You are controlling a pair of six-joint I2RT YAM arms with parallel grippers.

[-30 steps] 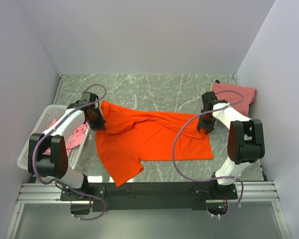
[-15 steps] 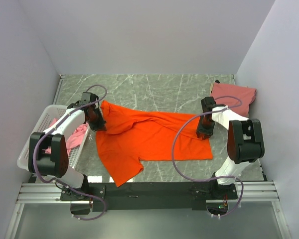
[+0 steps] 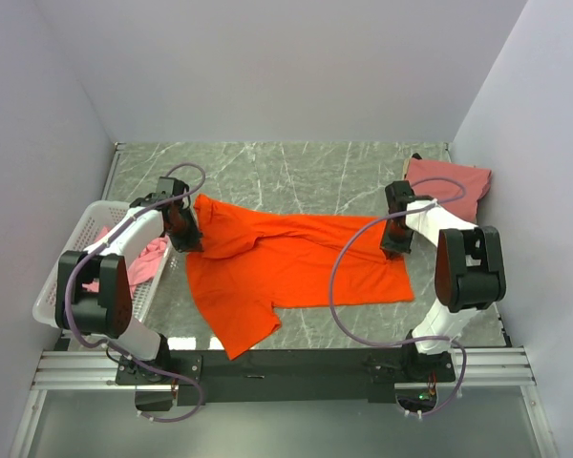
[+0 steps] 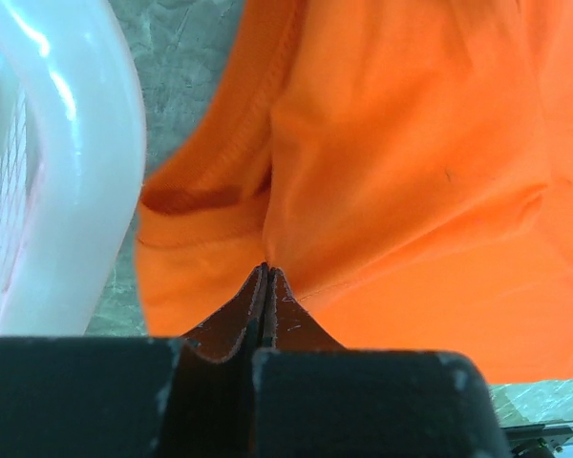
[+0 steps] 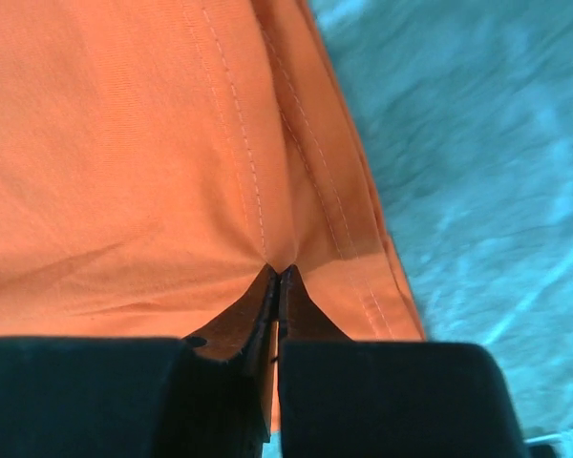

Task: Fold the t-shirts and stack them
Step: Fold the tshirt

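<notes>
The bright orange t-shirt (image 3: 296, 267) lies spread across the middle of the table, one sleeve toward the near edge. My left gripper (image 3: 189, 239) is shut on its left edge beside the basket; the left wrist view shows the jaws (image 4: 266, 272) closed on a fold of orange cloth (image 4: 401, 143). My right gripper (image 3: 397, 244) is shut on the shirt's right hem; the right wrist view shows the tips (image 5: 279, 275) pinching stitched orange cloth (image 5: 124, 143). A folded dusty salmon-pink t-shirt (image 3: 454, 181) lies at the back right. A lighter pink t-shirt (image 3: 151, 258) sits in the basket.
A white perforated plastic basket (image 3: 62, 272) stands at the left table edge; its rim (image 4: 86, 162) is close to my left gripper. Grey marble tabletop (image 3: 296, 172) shows behind the shirt. Walls enclose the left, back and right sides.
My right gripper dipped toward the near edge, then came back, and the orange shirt's right side shifted slightly right. My left gripper has barely moved.
</notes>
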